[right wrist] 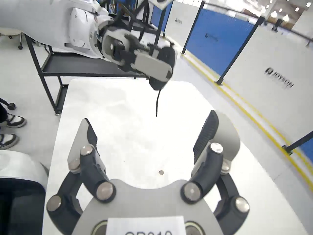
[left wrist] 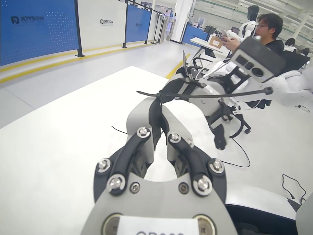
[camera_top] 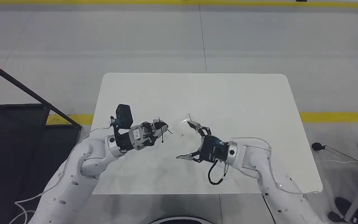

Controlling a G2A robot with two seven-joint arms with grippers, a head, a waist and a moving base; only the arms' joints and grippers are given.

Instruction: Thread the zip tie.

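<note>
Table (camera_top: 251, 101) white, zip tie (left wrist: 220, 95) above, grey floor (camera_top: 168, 39), blue panels (left wrist: 36, 30)

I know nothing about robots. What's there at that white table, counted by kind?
Black zip tie: 1, pinched in the left gripper
Grippers: 2, counting the open right gripper
White table: 1
Total: 4

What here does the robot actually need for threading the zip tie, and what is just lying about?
For the job: zip tie; left gripper, clamped on it; right gripper, open.
Lying about: speck on the table; black rack.
</note>
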